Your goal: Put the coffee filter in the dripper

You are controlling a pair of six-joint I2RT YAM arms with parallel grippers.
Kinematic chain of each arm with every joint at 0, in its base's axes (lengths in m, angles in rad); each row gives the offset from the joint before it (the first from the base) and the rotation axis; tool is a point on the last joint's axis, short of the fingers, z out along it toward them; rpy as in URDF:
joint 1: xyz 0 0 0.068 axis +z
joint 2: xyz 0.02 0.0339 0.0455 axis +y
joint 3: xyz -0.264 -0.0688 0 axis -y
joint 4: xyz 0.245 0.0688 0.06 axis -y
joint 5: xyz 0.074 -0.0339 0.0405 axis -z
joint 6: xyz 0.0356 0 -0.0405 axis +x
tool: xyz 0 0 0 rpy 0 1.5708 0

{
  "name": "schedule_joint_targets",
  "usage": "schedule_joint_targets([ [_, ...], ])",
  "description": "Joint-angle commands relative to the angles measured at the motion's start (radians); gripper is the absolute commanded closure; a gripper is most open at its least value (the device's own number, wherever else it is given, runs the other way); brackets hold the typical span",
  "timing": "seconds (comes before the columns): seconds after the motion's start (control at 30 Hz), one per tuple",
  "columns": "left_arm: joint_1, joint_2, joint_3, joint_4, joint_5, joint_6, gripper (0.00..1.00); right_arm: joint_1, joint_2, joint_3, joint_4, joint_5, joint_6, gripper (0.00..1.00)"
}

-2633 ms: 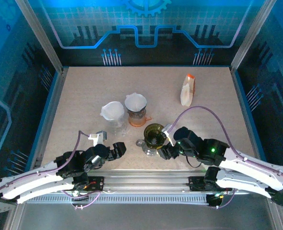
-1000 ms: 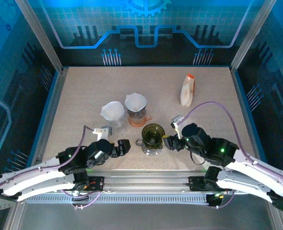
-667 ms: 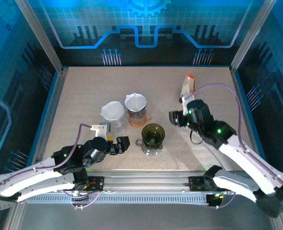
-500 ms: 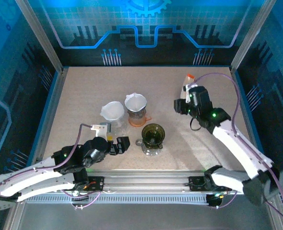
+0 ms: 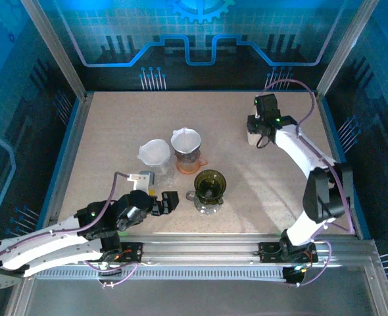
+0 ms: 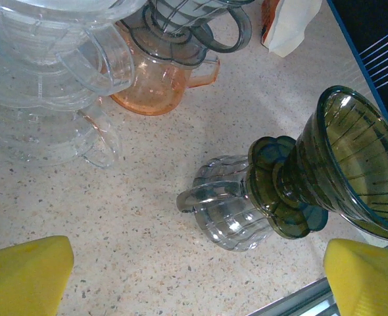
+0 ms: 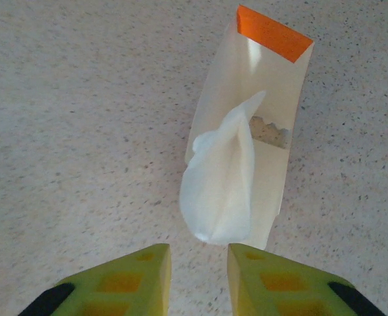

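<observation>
**Stretching Over the Filter Packet**

The right arm stood stretched to the counter's far right, jaws narrowly parted and empty, just short of the coffee filter poking from its packet. The left arm hung raised, jaws wide, facing the green dripper.

1. Left gripper: raised, just left of the dripper, jaws spread wide.
2. Right gripper: arm fully outstretched, well beyond the dripper's right, jaws narrowly parted, empty.
</observation>
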Motion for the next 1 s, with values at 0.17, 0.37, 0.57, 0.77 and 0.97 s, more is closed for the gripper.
schedule_joint_targets([
  [0.17,-0.005,-0.045,-0.023,-0.016,-0.016,0.011,0.01,-0.012,0.152,0.117,-0.032,0.137,-0.034,0.72],
  [0.37,-0.004,-0.064,-0.029,-0.026,-0.03,0.016,0.01,-0.012,0.208,0.159,-0.044,0.17,-0.042,0.72],
  [0.57,-0.002,-0.066,-0.029,-0.031,-0.034,0.019,0.01,-0.013,0.224,0.166,-0.045,0.209,-0.045,0.73],
  [0.77,0.003,-0.066,-0.03,-0.029,-0.035,0.021,0.01,-0.013,0.262,0.192,-0.06,0.22,-0.055,0.73],
  [0.97,0.007,-0.068,-0.029,-0.032,-0.034,0.02,0.01,-0.011,0.299,0.211,-0.068,0.239,-0.051,0.78],
])
